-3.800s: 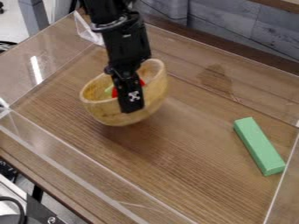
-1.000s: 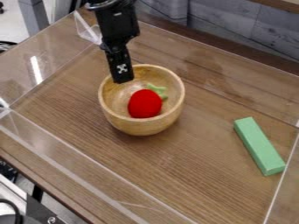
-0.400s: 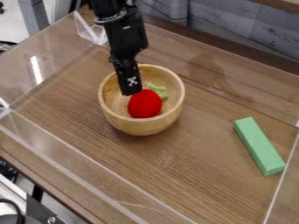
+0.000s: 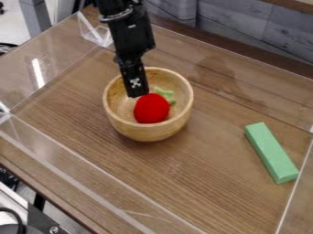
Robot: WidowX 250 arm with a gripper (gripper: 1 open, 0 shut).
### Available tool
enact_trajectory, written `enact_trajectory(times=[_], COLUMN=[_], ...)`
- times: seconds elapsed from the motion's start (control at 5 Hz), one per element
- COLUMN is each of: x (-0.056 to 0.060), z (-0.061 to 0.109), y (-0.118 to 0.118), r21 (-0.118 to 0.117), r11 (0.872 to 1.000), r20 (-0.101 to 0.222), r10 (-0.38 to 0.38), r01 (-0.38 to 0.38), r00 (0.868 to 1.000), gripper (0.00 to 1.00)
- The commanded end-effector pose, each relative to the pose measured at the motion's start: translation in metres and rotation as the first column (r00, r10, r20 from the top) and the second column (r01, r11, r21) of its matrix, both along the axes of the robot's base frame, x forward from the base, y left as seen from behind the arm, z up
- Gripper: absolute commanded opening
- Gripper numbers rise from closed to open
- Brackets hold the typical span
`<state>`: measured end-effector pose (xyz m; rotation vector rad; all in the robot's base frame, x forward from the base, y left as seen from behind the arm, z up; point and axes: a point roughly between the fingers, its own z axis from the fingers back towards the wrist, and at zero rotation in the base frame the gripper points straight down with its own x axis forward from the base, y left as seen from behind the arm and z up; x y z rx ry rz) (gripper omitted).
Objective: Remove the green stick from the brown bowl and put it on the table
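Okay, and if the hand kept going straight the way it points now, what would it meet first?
Probably the inside of the brown bowl, left of the red ball, though depth is unclear.

Glossy clear wall (image 4: 55, 171), dark cables (image 4: 17, 218)

The end effector (image 4: 137, 91) is reaching into the bowl (image 4: 120, 111), its jaws closed. A red ball (image 4: 152, 109) is resting in the bowl just beside it, and a green stick (image 4: 167, 94) is lying near it. Well apart from it, a green block (image 4: 272, 153) is lying on the worktop (image 4: 208, 169).
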<state>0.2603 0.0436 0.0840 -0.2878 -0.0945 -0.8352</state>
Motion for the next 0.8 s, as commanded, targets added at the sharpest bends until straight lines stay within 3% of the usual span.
enact_trajectory(times=[0.0,0.2,0.6], x=[0.008,0.008,0.01], z=[0.015,0.016,0.029], y=[0.002,0.002,0.027], r21=[0.01,0.006,-0.006], r11=[1.0,0.999,0.997], r20=[0.06,0.062,0.071], r10=[0.023,0.045,0.082], r01=[-0.023,-0.046,-0.081], r00=[0.998,0.997,0.994], gripper=[0.0,0.0,0.0])
